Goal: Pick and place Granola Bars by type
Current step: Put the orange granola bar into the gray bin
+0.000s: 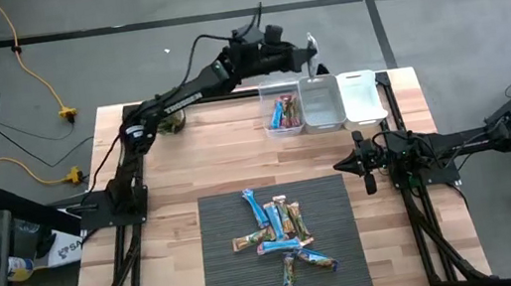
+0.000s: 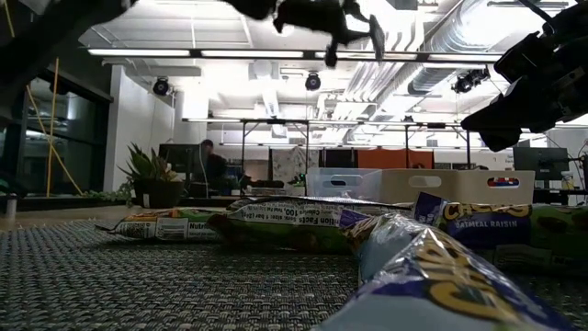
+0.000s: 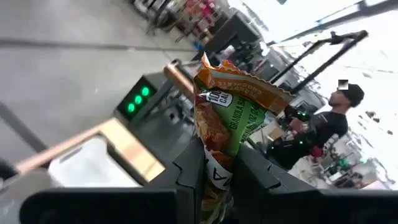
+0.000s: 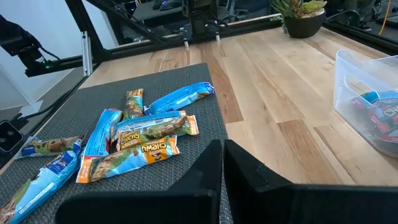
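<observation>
Even, bright overhead light falls on the pale wooden table [image 1: 218,158], with only faint shadows. In the low view, long ceiling strip lights [image 2: 276,53] glare white, and the nearest shiny blue wrapped bar [image 2: 432,285] is badly blurred. The left wrist view is washed out toward its bright background

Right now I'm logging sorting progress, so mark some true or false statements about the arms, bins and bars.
1. The left gripper is clamped on a green and orange granola bar. True.
2. All three clear bins are empty. False: the bin nearest the left arm holds bars; the middle bin and the far bin show none.
3. The right gripper is carrying a blue bar. False: its fingers are closed on nothing, beside the mat.
4. A pile of bars lies on the dark mat. True.
5. The left arm hovers over the mat. False: it reaches out above the bins.
</observation>
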`<action>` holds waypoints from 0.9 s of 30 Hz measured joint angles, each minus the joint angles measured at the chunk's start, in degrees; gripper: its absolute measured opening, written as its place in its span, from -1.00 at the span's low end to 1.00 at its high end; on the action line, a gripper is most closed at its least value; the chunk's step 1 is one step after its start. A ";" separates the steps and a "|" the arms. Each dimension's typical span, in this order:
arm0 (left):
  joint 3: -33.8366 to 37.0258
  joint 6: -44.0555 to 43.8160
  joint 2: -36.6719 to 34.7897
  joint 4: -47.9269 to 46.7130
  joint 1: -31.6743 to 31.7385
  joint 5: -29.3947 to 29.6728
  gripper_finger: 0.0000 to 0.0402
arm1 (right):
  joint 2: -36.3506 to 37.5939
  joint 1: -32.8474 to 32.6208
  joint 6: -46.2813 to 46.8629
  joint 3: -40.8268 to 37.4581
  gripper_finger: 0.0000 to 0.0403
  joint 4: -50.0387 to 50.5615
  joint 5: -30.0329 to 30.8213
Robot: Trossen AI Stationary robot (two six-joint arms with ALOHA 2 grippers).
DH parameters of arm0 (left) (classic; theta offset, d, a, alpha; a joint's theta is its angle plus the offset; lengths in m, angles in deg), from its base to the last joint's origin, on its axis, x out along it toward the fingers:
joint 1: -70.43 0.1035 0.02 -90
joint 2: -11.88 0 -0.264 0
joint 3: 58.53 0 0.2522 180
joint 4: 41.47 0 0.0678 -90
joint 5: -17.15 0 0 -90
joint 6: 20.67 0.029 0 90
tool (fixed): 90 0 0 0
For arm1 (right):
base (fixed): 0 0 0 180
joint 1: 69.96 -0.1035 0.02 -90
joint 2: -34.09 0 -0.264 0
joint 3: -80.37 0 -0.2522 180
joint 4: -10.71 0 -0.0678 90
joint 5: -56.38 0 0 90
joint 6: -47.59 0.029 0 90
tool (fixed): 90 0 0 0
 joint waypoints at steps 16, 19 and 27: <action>0.11 -11.62 14.22 3.98 0.93 3.43 -0.72 | 0.00 0.00 0.00 0.00 -1.00 0.04 0.00; 0.11 -11.67 15.84 4.04 0.18 6.94 -0.72 | 0.00 0.00 0.00 0.00 -1.00 0.04 0.00; 0.09 -8.35 17.36 3.43 -3.20 18.68 -0.72 | 0.00 0.02 0.00 0.00 -1.00 0.04 0.00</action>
